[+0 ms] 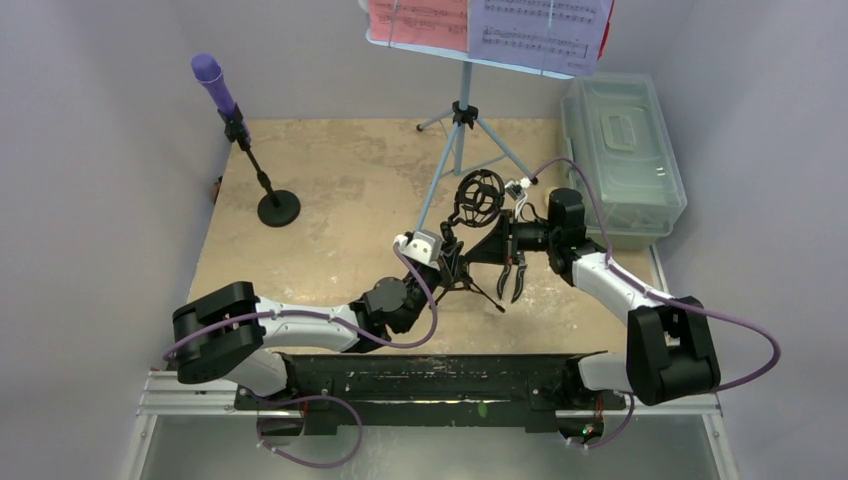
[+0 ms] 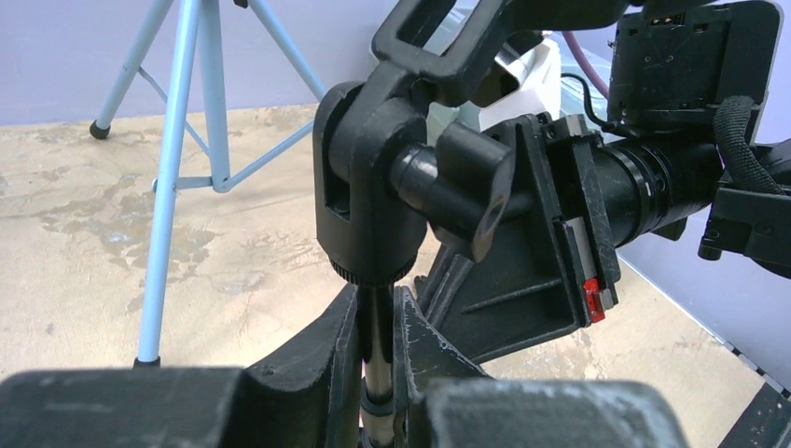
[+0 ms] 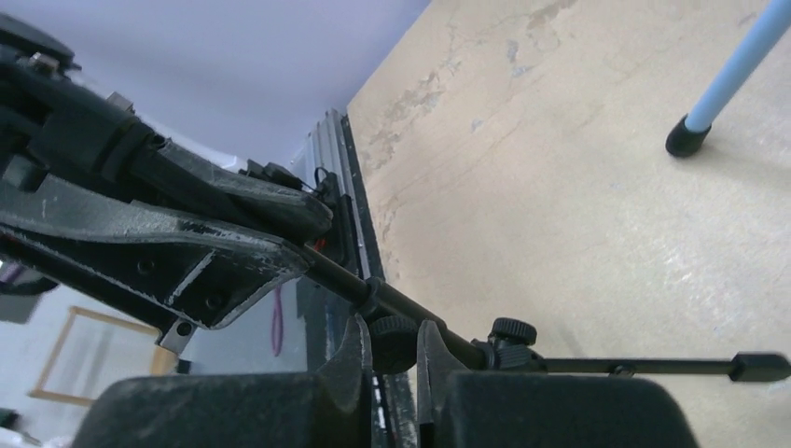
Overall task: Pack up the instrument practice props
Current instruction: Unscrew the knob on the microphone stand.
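Light-blue music stand [image 1: 462, 140] at the back of a mottled beige table [image 1: 330, 190] blotched with paler and greyer patches. Up on the stand, a red sheet-music page [image 1: 418, 20], and right of it a white page [image 1: 540, 25] tinged lilac, both ruled with dark staves. Far left of the stand, a purple microphone [image 1: 207, 72] on a black round-base pole [image 1: 277, 208]. Right of the stand, a translucent grey-green box [image 1: 622, 150]. In front of the stand, the black mic tripod [image 2: 368, 196] with a chrome stem. The left gripper [image 2: 376, 299] has black fingers [image 2: 308, 373], scuffed grey-white. The left arm [image 1: 300, 322] and right arm [image 1: 620, 280] are white and black, and the cables [image 1: 590, 190] purple.
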`<control>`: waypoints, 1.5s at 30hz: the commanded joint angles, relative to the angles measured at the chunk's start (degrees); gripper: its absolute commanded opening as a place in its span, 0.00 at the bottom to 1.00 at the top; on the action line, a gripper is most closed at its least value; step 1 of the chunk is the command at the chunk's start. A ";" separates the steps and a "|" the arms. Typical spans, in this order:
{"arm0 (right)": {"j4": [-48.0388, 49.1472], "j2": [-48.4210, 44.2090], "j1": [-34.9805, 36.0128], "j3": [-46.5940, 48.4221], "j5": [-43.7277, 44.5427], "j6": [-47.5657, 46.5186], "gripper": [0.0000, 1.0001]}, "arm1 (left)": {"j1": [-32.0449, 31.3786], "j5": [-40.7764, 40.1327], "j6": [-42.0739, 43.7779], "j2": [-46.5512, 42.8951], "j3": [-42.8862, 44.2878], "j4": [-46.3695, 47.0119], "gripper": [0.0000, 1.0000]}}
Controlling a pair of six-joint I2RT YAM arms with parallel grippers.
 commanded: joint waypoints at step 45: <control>-64.28 -9.80 -11.80 12.04 -12.58 -98.88 0.91 | -0.18 -0.24 15.75 -1.24 2.39 0.61 0.00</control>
